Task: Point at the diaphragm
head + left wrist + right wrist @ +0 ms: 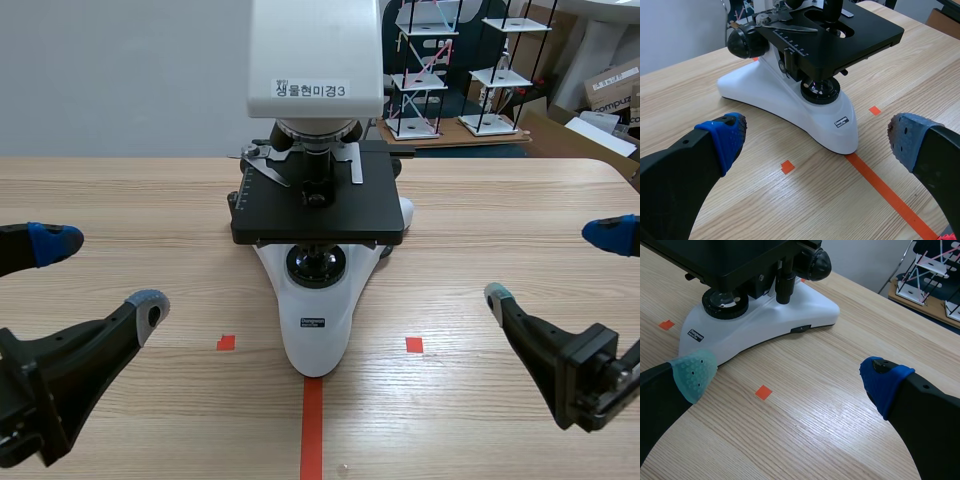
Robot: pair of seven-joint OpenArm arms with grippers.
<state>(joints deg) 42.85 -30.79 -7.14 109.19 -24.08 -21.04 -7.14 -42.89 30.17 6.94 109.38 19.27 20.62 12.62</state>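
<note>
A white-and-black laboratory microscope (316, 310) stands at the centre of the light wood-grain surface (500, 210). The front of its base meets the end of the orange-red tape line. The black diaphragm assembly (832, 74) sits beneath the black square stage (330, 210), directly above the round base lamp lens (316, 265). The left gripper (100, 275) and right gripper (555, 266) sit low on either side, well apart from the microscope, fingers spread wide and holding nothing. Behind the surface are a pale wall, white tiered rod models (425, 70) and cardboard boxes (612, 85).

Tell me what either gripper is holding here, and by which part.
Nothing is held: left gripper and right gripper are both open, apart from the microscope.
</note>
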